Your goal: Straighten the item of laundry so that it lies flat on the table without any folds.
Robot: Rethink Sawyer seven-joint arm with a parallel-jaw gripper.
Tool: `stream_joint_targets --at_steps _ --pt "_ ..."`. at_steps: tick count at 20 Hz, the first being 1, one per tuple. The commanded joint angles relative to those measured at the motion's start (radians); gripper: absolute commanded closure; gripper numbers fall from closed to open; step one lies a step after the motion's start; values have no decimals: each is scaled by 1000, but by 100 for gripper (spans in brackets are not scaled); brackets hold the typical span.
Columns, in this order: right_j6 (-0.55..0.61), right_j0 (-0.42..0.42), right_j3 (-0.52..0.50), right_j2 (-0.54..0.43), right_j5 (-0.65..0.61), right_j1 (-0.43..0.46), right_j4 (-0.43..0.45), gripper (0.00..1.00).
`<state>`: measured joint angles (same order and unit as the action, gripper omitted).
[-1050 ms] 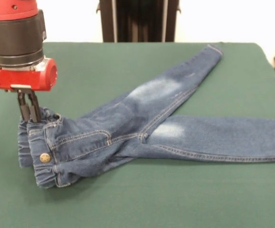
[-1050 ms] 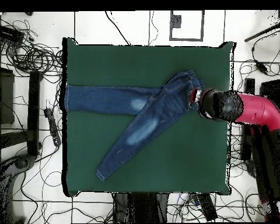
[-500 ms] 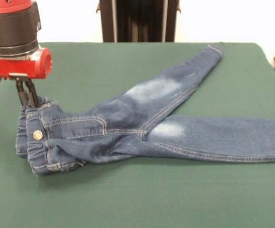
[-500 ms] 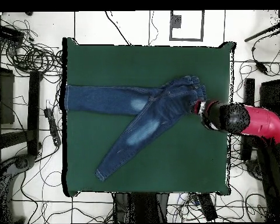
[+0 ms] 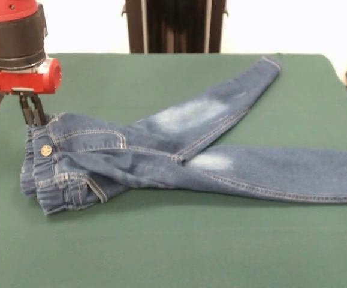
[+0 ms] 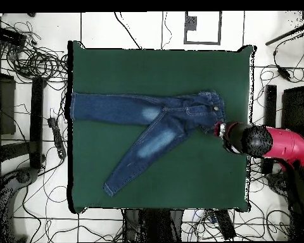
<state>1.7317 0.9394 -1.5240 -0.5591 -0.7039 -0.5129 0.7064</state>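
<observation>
The table (image 5: 161,252) carries the jeans (image 5: 179,150) across its middle: in the front view one leg runs to the right edge, the other slants to the far right corner, and the waistband (image 5: 44,174) lies bunched and partly turned over near the left edge. The step in hand looks like pulling the waist end outward to open the seat; next, the folded waistband needs spreading flat. The arm (image 6: 275,142) reaches in low from the table's edge, wrist vertical. The gripper (image 5: 34,114) is narrow, pinching the waistband's upper rim.
</observation>
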Motion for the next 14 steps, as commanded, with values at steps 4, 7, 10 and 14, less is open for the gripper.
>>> stream_joint_targets --at_steps 4,7,10,14 --pt "-503 53 -139 -106 -44 87 122 100" --pt "-578 69 -119 -123 -97 77 116 100" --pt "-653 87 -101 -134 -152 66 97 100" --pt "-729 101 -56 -142 -215 65 68 100"
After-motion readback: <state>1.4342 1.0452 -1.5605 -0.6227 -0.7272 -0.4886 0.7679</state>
